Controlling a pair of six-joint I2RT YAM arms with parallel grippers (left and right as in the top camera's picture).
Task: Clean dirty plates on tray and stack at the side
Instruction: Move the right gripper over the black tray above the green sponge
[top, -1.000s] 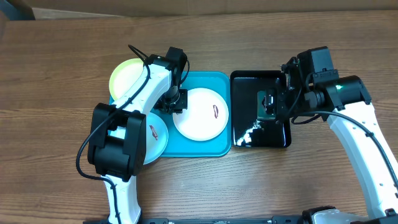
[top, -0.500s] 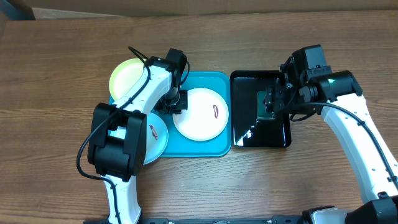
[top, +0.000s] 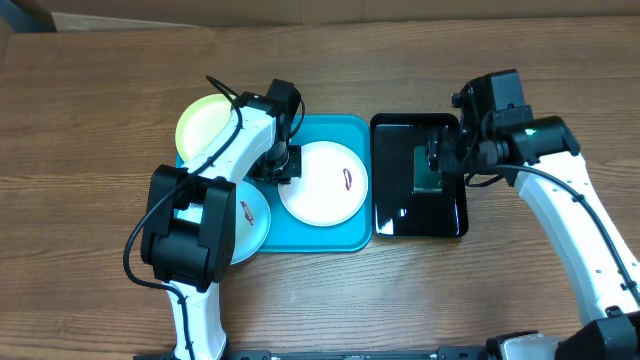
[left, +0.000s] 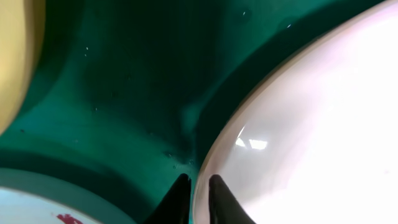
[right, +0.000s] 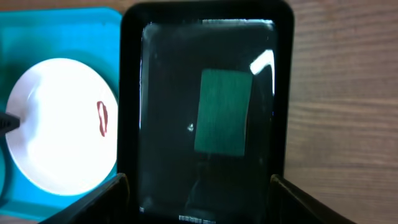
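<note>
The pale blue round plastic plate (top: 254, 218) is overlapping the near-left corner of the turquoise rectangular plastic tray (top: 340, 129). On that tray, the left gripper (left: 196, 188) is pinching the left rim of the white round plate (top: 322, 185). The yellow-green round plate (top: 205, 120) is overlapping the far-left corner, and right of the tray the right gripper (right: 199, 180) is hovering, fingers wide, over a glossy black tray (top: 450, 215).
</note>
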